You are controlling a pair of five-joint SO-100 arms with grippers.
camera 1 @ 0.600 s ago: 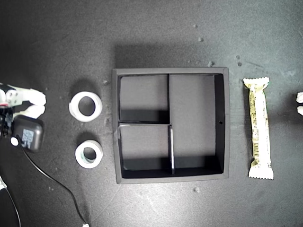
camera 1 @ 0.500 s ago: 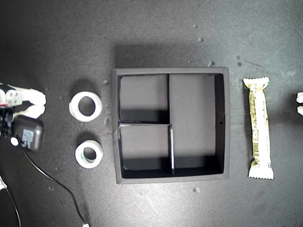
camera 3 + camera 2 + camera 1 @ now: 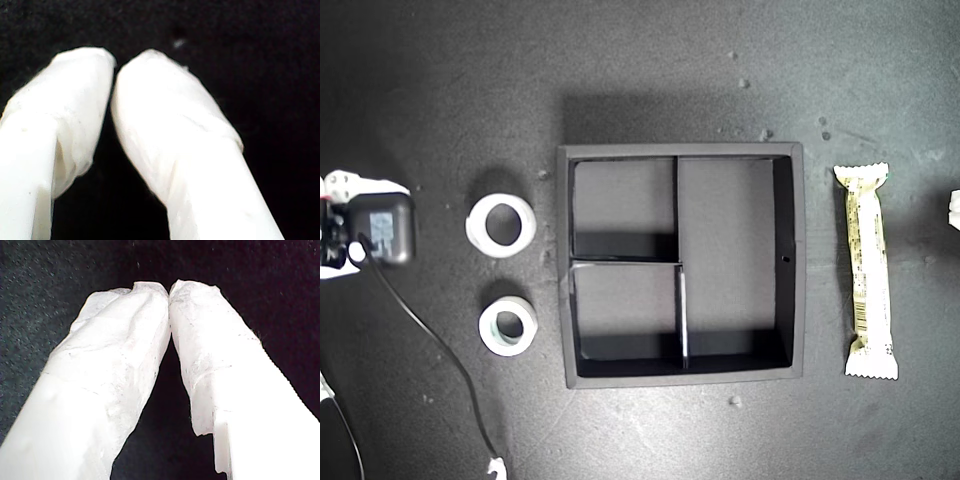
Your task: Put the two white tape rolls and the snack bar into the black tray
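Note:
Two white tape rolls lie left of the black tray [image 3: 798, 260] in the exterior view: a wider one [image 3: 501, 224] and, below it, one with a greenish-grey core [image 3: 508, 326]. The snack bar [image 3: 867, 270] lies lengthwise on the mat to the right of the tray. All three tray compartments hold nothing. My first gripper [image 3: 169, 287] is shut, its white-wrapped tips touching over bare black mat. My second gripper [image 3: 114, 67] is shut too, with nothing between its fingers. The wrist views do not show which arm is which.
One arm with a black camera module [image 3: 385, 228] and a trailing cable [image 3: 420, 330] sits at the exterior view's left edge, near the wider roll. A sliver of the other arm [image 3: 954, 205] shows at that view's right edge. White crumbs dot the mat.
The arm at the exterior view's left edge has shifted upward, its camera module now level with the wider roll. Less of the arm at the right edge shows. Rolls, bar and tray have not moved.

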